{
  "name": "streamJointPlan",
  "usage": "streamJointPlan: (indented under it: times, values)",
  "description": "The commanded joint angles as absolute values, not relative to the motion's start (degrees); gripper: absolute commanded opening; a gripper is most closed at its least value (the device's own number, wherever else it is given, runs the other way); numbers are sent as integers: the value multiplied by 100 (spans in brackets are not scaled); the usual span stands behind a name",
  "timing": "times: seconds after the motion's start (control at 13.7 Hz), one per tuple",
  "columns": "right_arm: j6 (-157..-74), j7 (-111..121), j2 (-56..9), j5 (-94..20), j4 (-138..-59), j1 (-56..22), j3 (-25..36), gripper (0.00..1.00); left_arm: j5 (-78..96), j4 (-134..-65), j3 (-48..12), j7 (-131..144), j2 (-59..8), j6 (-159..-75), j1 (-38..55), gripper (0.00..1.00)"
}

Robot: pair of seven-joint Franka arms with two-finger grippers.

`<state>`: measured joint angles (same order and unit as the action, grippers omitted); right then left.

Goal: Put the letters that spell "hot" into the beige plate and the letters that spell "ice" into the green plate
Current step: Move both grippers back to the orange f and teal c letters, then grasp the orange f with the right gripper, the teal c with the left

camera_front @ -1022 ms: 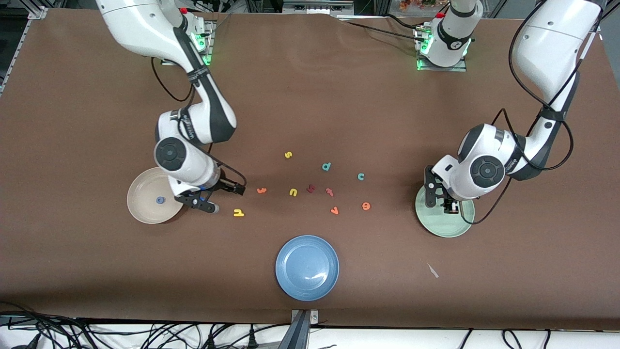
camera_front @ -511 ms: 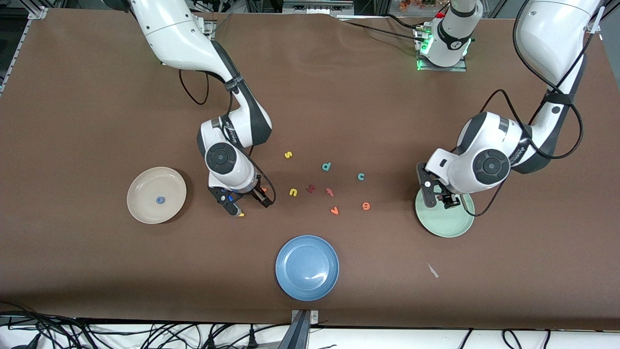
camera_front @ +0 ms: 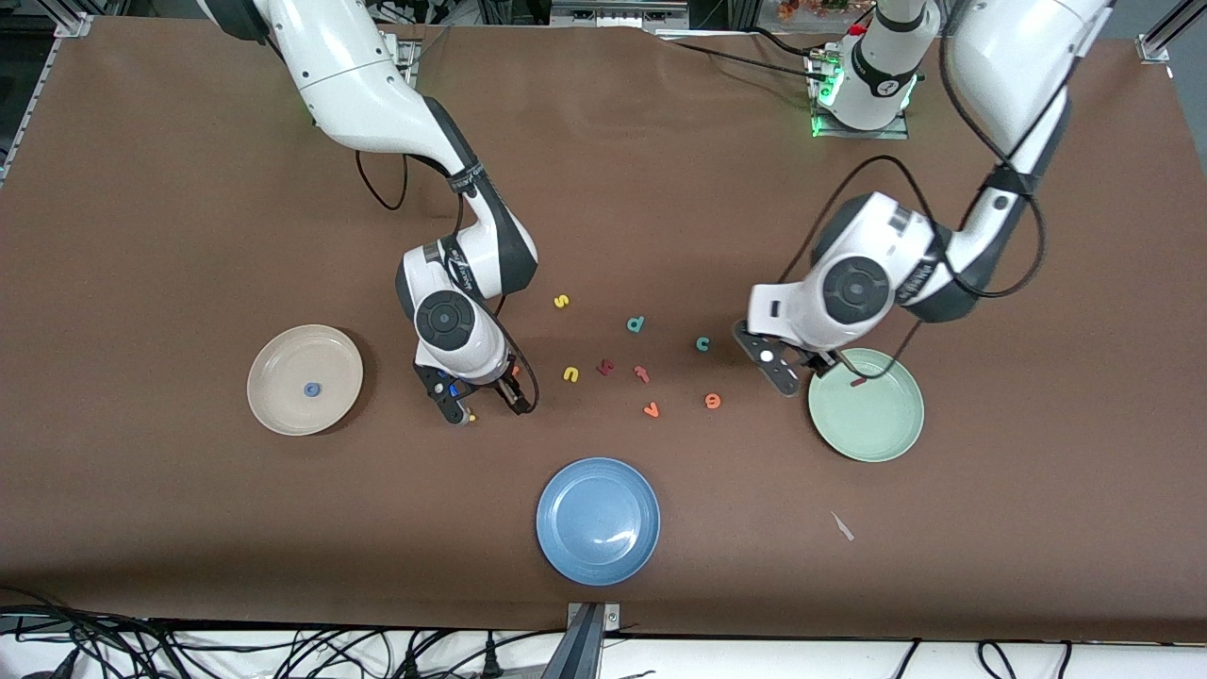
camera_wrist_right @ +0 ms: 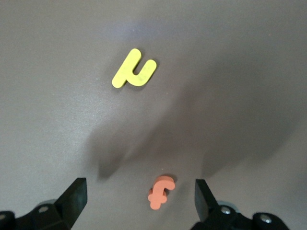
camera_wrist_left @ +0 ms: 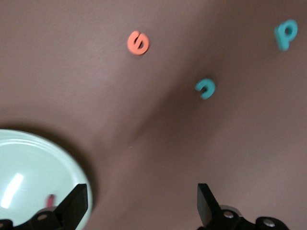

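The brown table [camera_front: 170,189] carries three plates, and the two arms reach over it. The right arm comes down over the middle of the table, toward the beige plate's end; its right gripper [camera_front: 481,401] hangs with its fingers spread and nothing in them, over the yellow h [camera_wrist_right: 134,74] and the orange t [camera_wrist_right: 161,191], which both lie on the bare table, apart from each other. The left gripper [camera_front: 801,371] hangs over the table just beside the rim of the green plate [camera_front: 886,429], also spread wide and empty. The blue plate [camera_front: 598,521] sits nearest the front camera, between the other two. The beige plate [camera_front: 283,405] lies toward the right arm's end of the table with the blue o [camera_front: 311,389] resting in its middle. In the green plate lies the dark red i [camera_front: 858,382], near the rim by the left gripper. The teal c [camera_front: 702,343] and the orange e [camera_front: 713,401] lie on the table between the middle cluster and the green plate, the e nearer the front camera. The rest of the cluster holds the yellow s [camera_front: 561,302], the teal d [camera_front: 636,324], the yellow u [camera_front: 570,374], a dark red letter [camera_front: 605,367], a pinkish-red letter [camera_front: 642,373] and the orange v [camera_front: 651,410].
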<state>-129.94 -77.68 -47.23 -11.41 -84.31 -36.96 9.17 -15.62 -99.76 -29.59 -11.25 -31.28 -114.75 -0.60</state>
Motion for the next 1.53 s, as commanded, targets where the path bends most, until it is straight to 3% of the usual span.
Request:
streamJointPlan:
  times: [0.0, 0.44, 0.58, 0.66, 0.8, 0.95, 1.09, 1.46]
  values:
    - [-12876, -8085, -4834, -1116, -8218, -3779, 949, 95, -1380, -9949, -2935, 146, -3234, -11618, 307, 100]
    - [-12876, -8086, -4825, -1151, -8332, -3806, 940, 83, -896, -10195, -2918, 1746, -3559, -12524, 667, 98]
    - [-12902, -8068, -4825, -1151, -8393, -3823, 932, 79, -949, -10195, -2901, 2056, -3673, -12568, 720, 90]
    - [-12920, -8025, -4825, -1151, -8428, -3823, 932, 73, -1062, -10204, -2883, 2100, -3700, -12568, 764, 75]
    - [-12946, -7989, -4816, -1151, -8481, -3823, 932, 69, -1395, -10204, -2865, 2337, -3770, -12568, 756, 65]
    - [-12946, -7937, -4816, -1151, -8481, -3823, 932, 56, -1782, -10178, -2865, 2557, -3841, -12577, 730, 59]
    - [-12955, -7858, -4816, -1151, -8481, -3823, 932, 36, -1960, -10143, -2856, 2558, -3902, -12577, 677, 59]
    - [-12955, -7805, -4816, -1151, -8473, -3823, 932, 5, -2030, -10116, -2769, 2628, -4025, -13017, 703, 56]
